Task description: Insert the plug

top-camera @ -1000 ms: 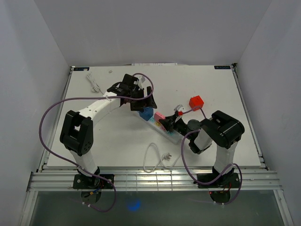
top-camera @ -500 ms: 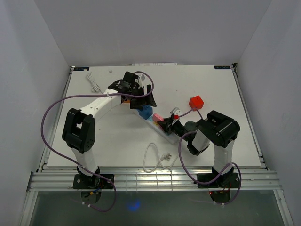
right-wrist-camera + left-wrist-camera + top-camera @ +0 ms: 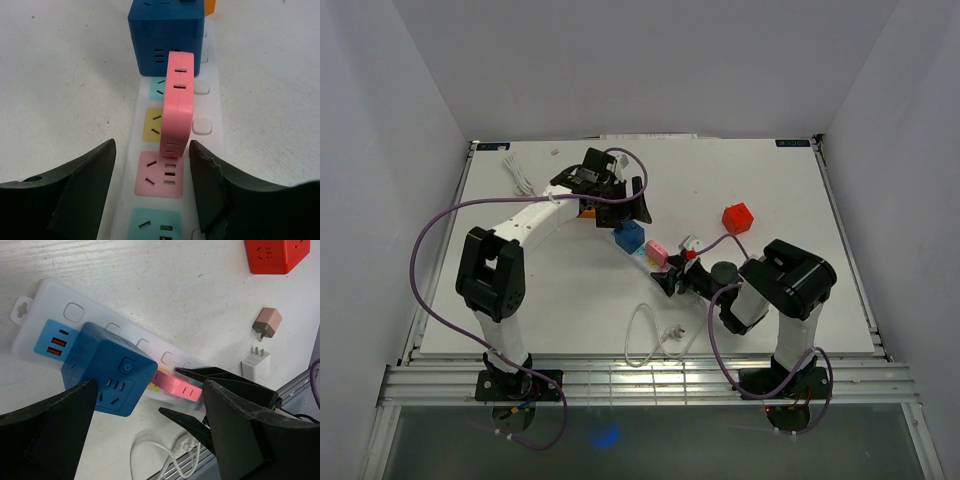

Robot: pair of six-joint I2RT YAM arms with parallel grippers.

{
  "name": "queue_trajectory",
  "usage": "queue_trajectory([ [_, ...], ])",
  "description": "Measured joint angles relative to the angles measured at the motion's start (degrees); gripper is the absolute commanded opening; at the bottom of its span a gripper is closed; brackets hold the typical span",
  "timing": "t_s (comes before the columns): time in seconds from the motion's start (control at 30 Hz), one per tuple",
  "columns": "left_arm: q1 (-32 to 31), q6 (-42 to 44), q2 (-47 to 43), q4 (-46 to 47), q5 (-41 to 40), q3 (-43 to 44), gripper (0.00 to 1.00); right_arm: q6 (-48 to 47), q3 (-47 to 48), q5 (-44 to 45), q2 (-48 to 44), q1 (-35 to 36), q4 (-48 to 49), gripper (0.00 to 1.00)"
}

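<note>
A pink plug (image 3: 179,100) stands upright on the white power strip (image 3: 212,150), just to the front right of the blue cube adapter (image 3: 167,22). My right gripper (image 3: 152,172) is open, its fingers apart on either side of the plug's near end and not touching it. From above, the pink plug (image 3: 657,250) sits mid-strip with the right gripper (image 3: 672,281) just in front of it. My left gripper (image 3: 623,214) hovers open over the blue cube (image 3: 107,372), holding nothing. The left wrist view also shows the pink plug (image 3: 177,385) and the left gripper (image 3: 150,427).
A red cube adapter (image 3: 737,217) lies right of the power strip (image 3: 692,291). Two small chargers, rose-gold (image 3: 266,322) and white (image 3: 256,362), lie beside the strip. A loose white cable (image 3: 655,340) curls near the front edge, and another cable (image 3: 518,178) lies at the back left.
My right gripper has opened and let go of the pink plug, drawing back slightly along the strip. The plug stays standing on the strip. The left gripper has barely moved.
</note>
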Motion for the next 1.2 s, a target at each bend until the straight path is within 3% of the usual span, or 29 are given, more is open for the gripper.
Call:
queue_trajectory([
  [0.23, 0.55, 0.42, 0.15, -0.46, -0.7, 0.39, 0.97, 0.26, -0.68, 0.7, -5.97, 0.0, -7.17, 0.69],
  [0.53, 1.99, 0.37, 2.99, -0.61, -2.62, 2.27, 0.97, 0.39, 1.92, 4.39, -23.17, -0.11, -17.99, 0.99],
  [0.63, 2.45, 0.22, 3.41, -0.9, -3.56, 2.27, 0.97, -0.04, 3.32, 6.73, -29.53, -0.46, -23.08, 0.95],
  [0.87, 2.69, 0.28, 0.52, -1.9, -5.35, 2.6, 0.98, 1.38, 12.28, 16.48, -37.62, -1.55, -48.59, 0.89],
  [1.07, 2.69, 1.14, -6.27, -2.21, -4.83, 0.81, 0.98, 6.67, 22.34, 25.68, -39.43, -5.51, -71.08, 0.89],
  [1.2, 2.67, 2.1, -10.25, -2.25, -4.46, -2.78, 0.98, 8.5, 27.5, 25.68, -38.53, -11.26, -82.51, 0.89],
])
